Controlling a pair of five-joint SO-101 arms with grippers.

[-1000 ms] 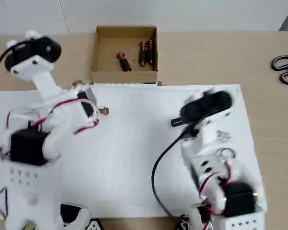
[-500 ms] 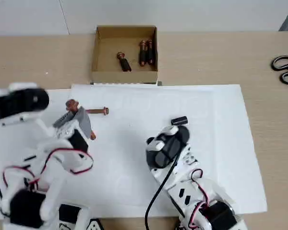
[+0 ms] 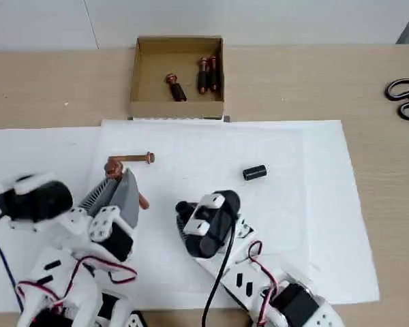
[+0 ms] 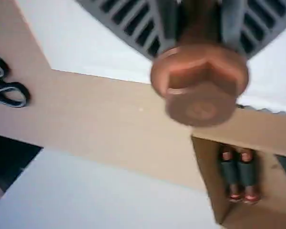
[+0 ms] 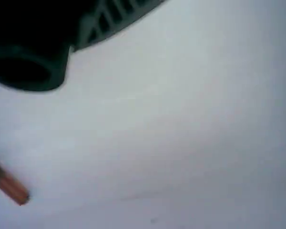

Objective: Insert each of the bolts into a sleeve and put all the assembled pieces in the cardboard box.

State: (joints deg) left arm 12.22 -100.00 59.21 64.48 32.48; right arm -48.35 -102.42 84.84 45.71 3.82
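Tan wooden counter (image 3: 293, 82) carries a white sheet of paper (image 3: 293, 225) whose far edge lies just beside the front wall of the cardboard box (image 3: 177, 109). The left fingers (image 3: 123, 197) sit over the paper, well apart from the box and off its front left corner in the high view. They are clamped on the held bolt (image 3: 114, 167). The right fingers (image 5: 109, 21) are also well apart from the box, straight out from its front wall. They are closed around the held sleeve (image 5: 26, 71), whose open end shows in the right wrist view.

A pair of scissors (image 3: 405, 99) lies on bare wood far to the right of the box. Three assembled pieces (image 3: 206, 75) lie inside the box, two side by side near its right wall and one alone nearer the middle.

The held bolt is tilted, its copper head toward the box and its tip pointing away, near the held sleeve. The loose bolt (image 3: 133, 158) lies flat on the paper between the box and that head, roughly parallel to the box's front wall. The loose sleeve (image 3: 254, 172), black, lies on the paper out from the box's front right corner
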